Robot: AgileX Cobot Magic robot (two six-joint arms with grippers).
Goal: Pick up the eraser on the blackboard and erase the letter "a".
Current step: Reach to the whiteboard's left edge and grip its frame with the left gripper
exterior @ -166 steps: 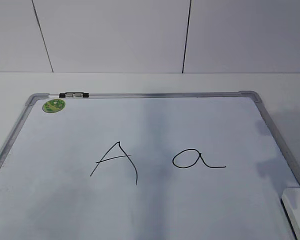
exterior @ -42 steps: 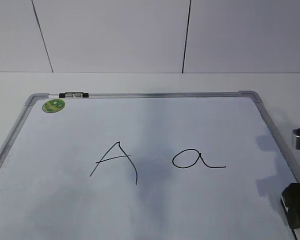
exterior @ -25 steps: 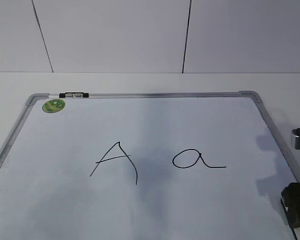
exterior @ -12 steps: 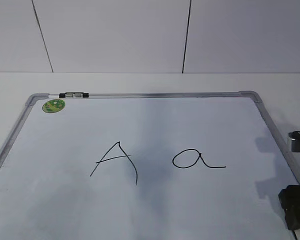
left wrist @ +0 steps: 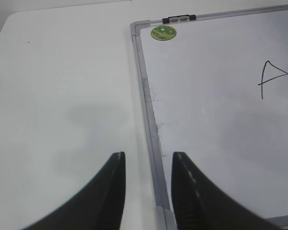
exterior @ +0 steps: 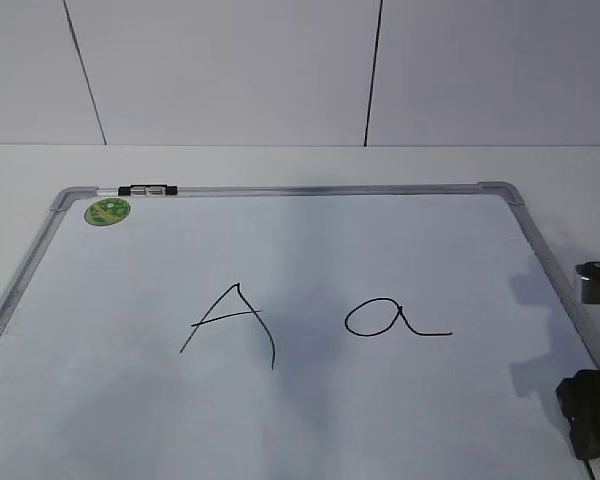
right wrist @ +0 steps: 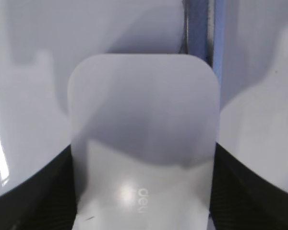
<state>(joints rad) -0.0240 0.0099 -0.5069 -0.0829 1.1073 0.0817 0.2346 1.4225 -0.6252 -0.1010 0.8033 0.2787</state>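
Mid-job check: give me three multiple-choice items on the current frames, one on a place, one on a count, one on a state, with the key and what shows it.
1. Where is the green sticker on the blackboard?
A. far left corner
B. far right corner
C. between the letters

2. How many letters are drawn on the board?
A. one
B. two
C. three

3. How does the right tool stand with the eraser?
A. far from it, over the sticker
B. its fingers on either side of it
C. lifting it above the letter "a"

Key: 1 A, the sticker sits by the frame's far left corner near the black clip. 2 B, only the capital "A" and the "a" show. 3 B, the right wrist view shows dark fingers flanking the white block.
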